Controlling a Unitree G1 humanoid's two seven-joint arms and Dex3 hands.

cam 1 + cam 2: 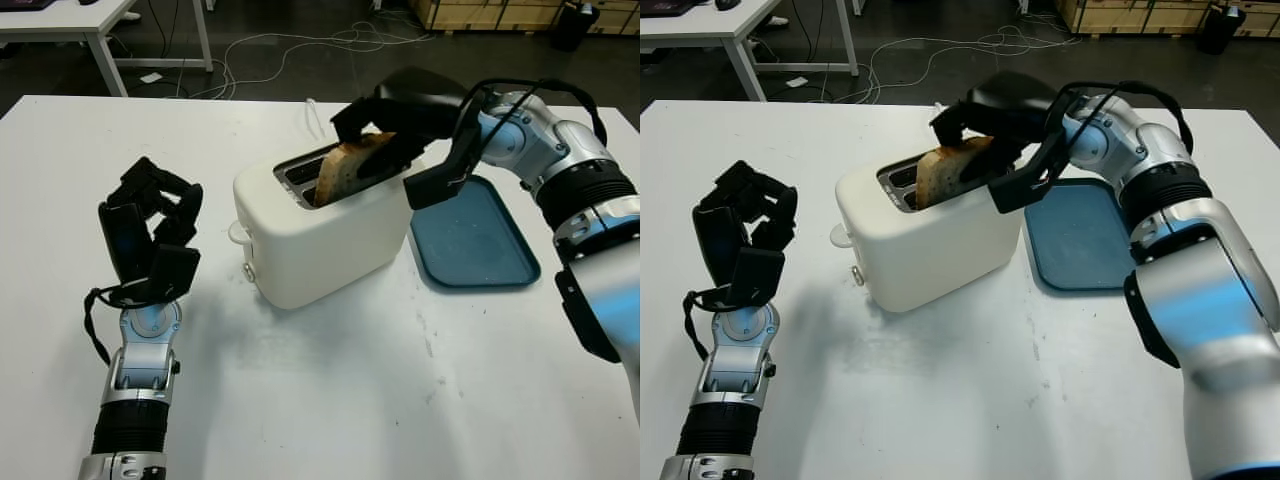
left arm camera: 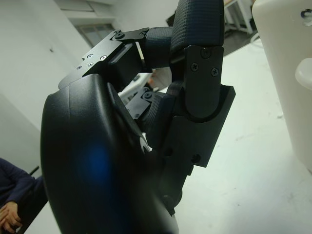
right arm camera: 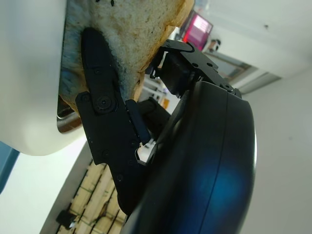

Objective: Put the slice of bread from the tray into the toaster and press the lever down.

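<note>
With my right robot hand (image 1: pixel 385 135) I am gripping the bread slice (image 1: pixel 342 170), partly lowering it into the white toaster's (image 1: pixel 320 235) slot; blue tray (image 1: pixel 480 240) emptied, lever unpressed, left robot hand (image 1: pixel 150 235) curled idle.

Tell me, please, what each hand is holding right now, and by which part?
The right hand grips the bread slice by its upper end, its lower part in the toaster slot. The left hand holds nothing.
</note>
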